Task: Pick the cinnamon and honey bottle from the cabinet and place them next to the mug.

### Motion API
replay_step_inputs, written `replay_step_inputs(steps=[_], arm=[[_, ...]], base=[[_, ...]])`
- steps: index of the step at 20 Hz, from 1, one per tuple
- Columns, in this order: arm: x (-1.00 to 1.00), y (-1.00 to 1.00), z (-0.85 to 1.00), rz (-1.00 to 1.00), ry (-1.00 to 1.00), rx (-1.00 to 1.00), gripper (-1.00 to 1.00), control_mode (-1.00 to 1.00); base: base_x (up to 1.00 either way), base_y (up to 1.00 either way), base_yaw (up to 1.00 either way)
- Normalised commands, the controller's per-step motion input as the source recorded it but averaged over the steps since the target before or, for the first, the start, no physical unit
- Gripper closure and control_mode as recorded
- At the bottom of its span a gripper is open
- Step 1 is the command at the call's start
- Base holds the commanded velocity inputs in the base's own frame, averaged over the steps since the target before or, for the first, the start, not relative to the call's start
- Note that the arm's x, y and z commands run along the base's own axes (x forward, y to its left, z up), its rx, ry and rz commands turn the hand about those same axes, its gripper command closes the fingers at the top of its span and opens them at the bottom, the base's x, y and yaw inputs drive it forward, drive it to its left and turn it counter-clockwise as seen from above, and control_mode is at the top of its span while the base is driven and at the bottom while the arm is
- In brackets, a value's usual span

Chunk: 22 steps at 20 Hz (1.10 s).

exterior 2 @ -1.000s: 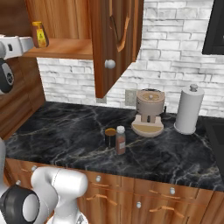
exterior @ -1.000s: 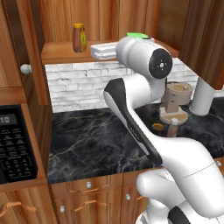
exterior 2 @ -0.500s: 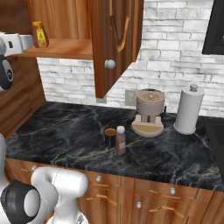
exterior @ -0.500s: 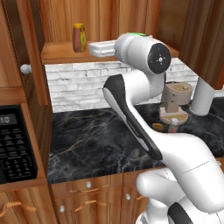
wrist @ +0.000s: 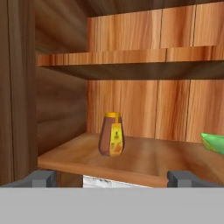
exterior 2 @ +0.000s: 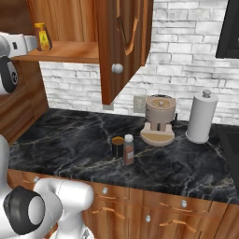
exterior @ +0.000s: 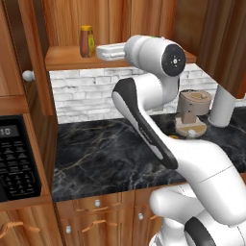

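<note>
The honey bottle (wrist: 111, 134), amber with a yellow cap, stands upright on the cabinet shelf (wrist: 153, 159), straight ahead of my gripper (wrist: 113, 177). The two fingertips (wrist: 43, 177) are set far apart, so the gripper is open and holds nothing. From the left base view, the gripper (exterior: 100, 51) hovers at shelf height just right of the honey bottle (exterior: 87, 41). Down on the black counter, the cinnamon (exterior 2: 128, 149) stands right beside the mug (exterior 2: 117, 146). The honey bottle (exterior 2: 43, 36) and gripper (exterior 2: 35, 43) sit at the upper left of the right base view.
The open cabinet door (exterior 2: 122, 46) hangs out over the counter. A beige coffee machine (exterior 2: 159, 120) and a paper towel roll (exterior 2: 201, 116) stand at the back right. A green object (wrist: 214, 142) lies on the shelf's right. A microwave (exterior: 14, 153) sits left.
The arm has lifted a little and the hand has edged closer to the honey bottle at shelf height. The jaws stay wide apart.
</note>
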Motion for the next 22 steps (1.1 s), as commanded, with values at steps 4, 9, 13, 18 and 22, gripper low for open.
replay_step_inputs(steps=[4, 9, 13, 18, 22], arm=[[0.0, 0.0, 0.0, 0.04, 0.0, 0.0, -1.0, -1.0], [0.0, 0.0, 0.0, 0.0, 0.0, 0.0, -1.0, -1.0], [0.0, 0.0, 0.0, 0.0, 0.0, 0.0, -1.0, -1.0], [0.0, 0.0, 0.0, 0.0, 0.0, 0.0, -1.0, -1.0], [0.0, 0.0, 0.0, 0.0, 0.0, 0.0, -1.0, -1.0]], base=[[0.0, 0.0, 0.0], [0.0, 0.0, 0.0], [0.0, 0.0, 0.0], [0.0, 0.0, 0.0], [0.0, 0.0, 0.0]])
